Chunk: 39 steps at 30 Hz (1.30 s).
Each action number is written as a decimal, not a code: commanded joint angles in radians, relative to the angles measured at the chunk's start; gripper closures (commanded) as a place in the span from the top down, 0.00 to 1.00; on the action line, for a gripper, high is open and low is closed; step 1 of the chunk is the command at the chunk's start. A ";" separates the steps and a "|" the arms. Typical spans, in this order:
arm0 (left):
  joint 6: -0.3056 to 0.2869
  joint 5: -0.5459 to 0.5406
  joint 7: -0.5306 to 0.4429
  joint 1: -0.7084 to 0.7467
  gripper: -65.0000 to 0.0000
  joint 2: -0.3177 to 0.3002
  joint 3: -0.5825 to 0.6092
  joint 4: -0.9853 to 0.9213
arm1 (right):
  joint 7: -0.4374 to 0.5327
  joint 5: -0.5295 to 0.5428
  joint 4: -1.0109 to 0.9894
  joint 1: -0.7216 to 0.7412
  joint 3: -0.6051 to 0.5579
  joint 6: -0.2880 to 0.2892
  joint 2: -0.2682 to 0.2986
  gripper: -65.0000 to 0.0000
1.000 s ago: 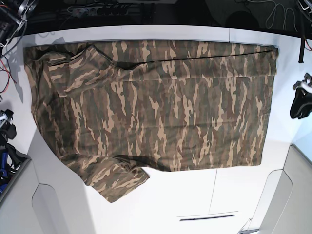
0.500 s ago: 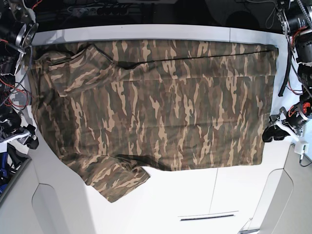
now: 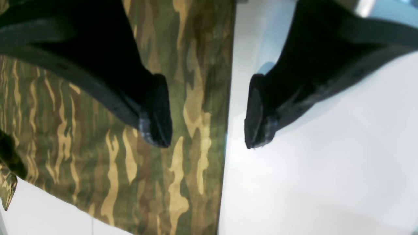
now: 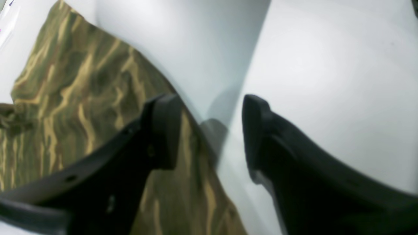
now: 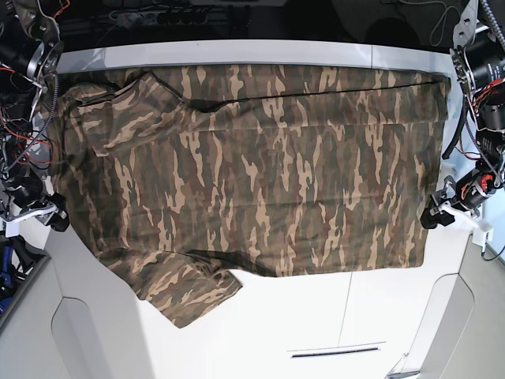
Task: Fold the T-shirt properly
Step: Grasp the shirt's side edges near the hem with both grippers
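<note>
The camouflage T-shirt [image 5: 252, 166] lies spread flat across the white table, its far edge folded over, a sleeve [image 5: 189, 296] sticking out at the front left. My left gripper [image 5: 432, 216] is open at the shirt's right edge; in the left wrist view [image 3: 208, 124] one finger is over the cloth [image 3: 107, 156] and the other over bare table. My right gripper [image 5: 57, 215] is open at the shirt's left edge; in the right wrist view [image 4: 210, 133] its fingers straddle the cloth's border [image 4: 81, 85]. Neither holds anything.
The white table [image 5: 316, 316] has a seam and a dark slot [image 5: 335, 352] at the front. Grey panels [image 5: 47, 332] flank the front corners. Cables and arm hardware [image 5: 24, 95] crowd the left and right sides.
Both arms have come in from the sides; each open gripper has moved inward to the shirt's side edge. The shirt has not moved.
</note>
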 commanded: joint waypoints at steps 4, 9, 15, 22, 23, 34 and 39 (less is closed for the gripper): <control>0.037 -0.010 -0.002 -0.024 0.59 0.013 -0.003 0.006 | 0.017 -0.005 -0.003 0.023 0.002 0.006 -0.005 0.46; 0.038 -0.039 -0.003 -0.024 0.59 0.035 -0.003 0.006 | 0.022 -0.011 -0.003 0.024 0.001 0.006 -0.050 0.46; 0.038 -0.040 -0.002 -0.027 0.59 0.065 -0.003 0.006 | 0.024 -0.019 -0.003 0.039 0.001 0.008 -0.094 0.46; 0.037 -0.039 0.004 -0.035 0.51 0.070 -0.003 0.006 | 0.023 -0.031 -0.003 0.063 -0.015 0.007 -0.108 0.46; 0.037 -0.040 0.006 -0.040 0.48 0.070 -0.003 0.006 | 0.023 -0.033 -0.003 0.064 -0.019 0.007 -0.107 0.43; 0.038 -0.039 0.017 -0.080 0.12 0.070 -0.003 0.006 | 0.020 -0.128 -0.003 0.069 -0.029 0.019 -0.106 0.00; 0.017 -0.040 0.032 -0.108 0.00 0.068 -0.003 0.007 | 0.002 -0.124 0.008 0.074 -0.029 0.018 -0.101 0.00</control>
